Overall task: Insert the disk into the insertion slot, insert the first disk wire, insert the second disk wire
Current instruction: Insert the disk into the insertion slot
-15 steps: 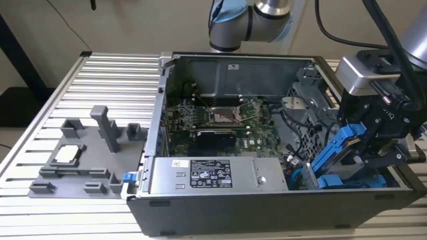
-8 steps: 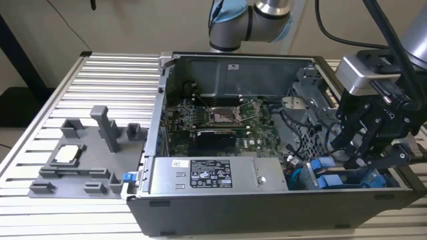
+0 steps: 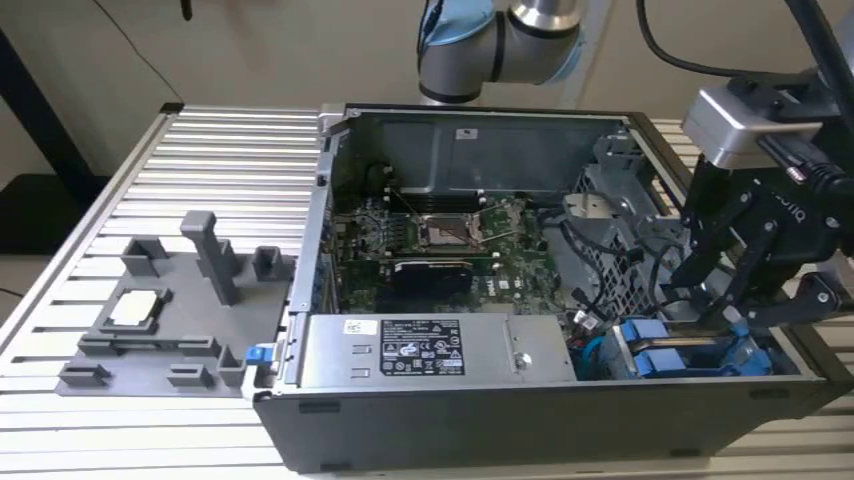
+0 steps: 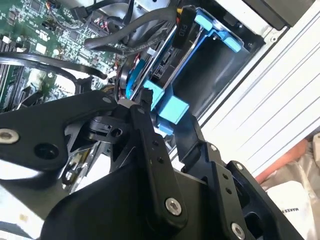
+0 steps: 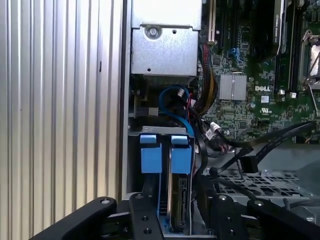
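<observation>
A ribbed aluminium surface (image 3: pixel 214 140) is carrying two things. An open computer case (image 3: pixel 534 425) is lying on it toward the exterior view's right. A grey fixture plate (image 3: pixel 160 345) with upright posts is sitting just beside the case, on the left.

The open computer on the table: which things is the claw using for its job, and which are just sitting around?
For the job:
- the claw
- the disk in its blue bracket
- the insertion slot

Just sitting around:
- the grey box with a white sticker
- the green circuit board
- the grey holder tray beside the computer
</observation>
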